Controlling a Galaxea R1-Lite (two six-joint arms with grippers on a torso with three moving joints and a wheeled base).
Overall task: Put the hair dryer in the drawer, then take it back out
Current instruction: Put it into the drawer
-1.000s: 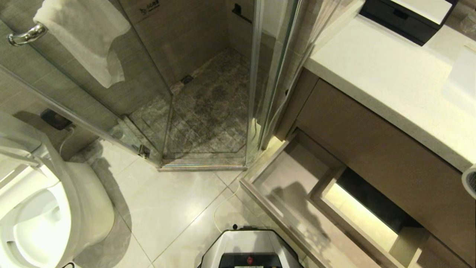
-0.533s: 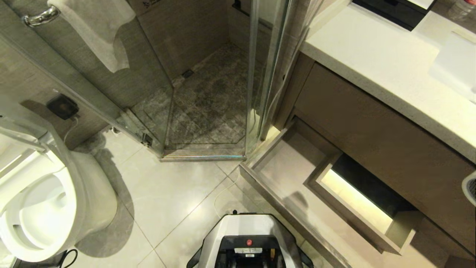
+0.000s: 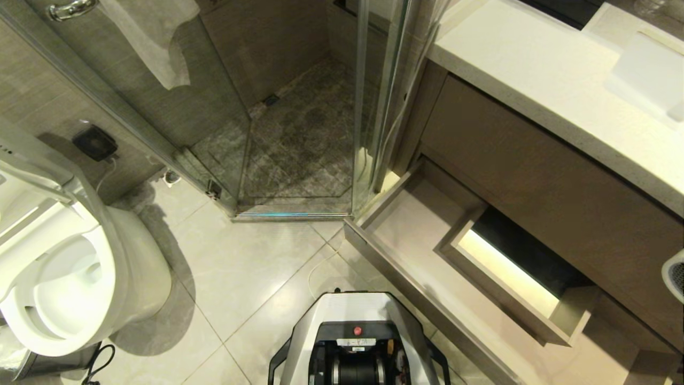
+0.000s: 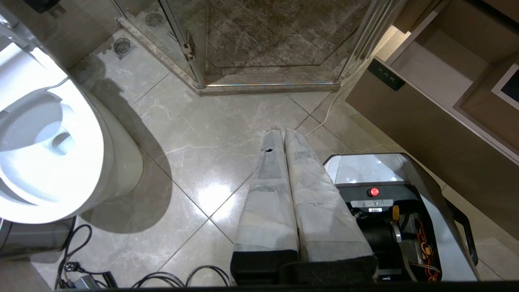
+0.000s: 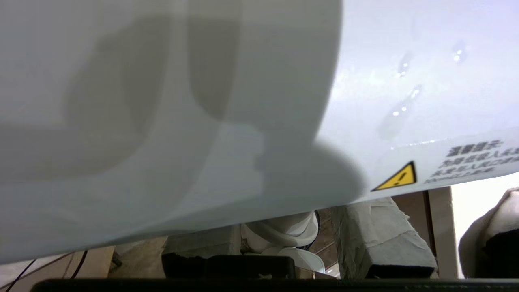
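The white hair dryer (image 5: pixel 243 101) fills most of the right wrist view, with a yellow warning label on its side. My right gripper (image 5: pixel 284 227) is shut on it, one padded finger (image 5: pixel 381 239) on each side. In the head view only its round grey mesh grille (image 3: pixel 674 275) shows, at the right edge, beside the cabinet front and above the drawer's right end. The drawer (image 3: pixel 406 251) stands pulled out, light wood-grain, with a box-shaped cut-out (image 3: pixel 507 272) inside and nothing lying in it. My left gripper (image 4: pixel 279 132) hangs shut and empty over the floor tiles.
A toilet (image 3: pixel 64 278) stands at the left and a glass shower enclosure (image 3: pixel 299 133) straight ahead. The white counter (image 3: pixel 534 75) tops the cabinet at the right. My base (image 3: pixel 358 342) sits by the drawer front (image 4: pixel 409 117). Black cables (image 4: pixel 121 280) lie by the toilet.
The head camera has moved, so the whole scene has shifted and more of my base shows. The arm's shadow has left the drawer floor. The grille stays at the right edge.
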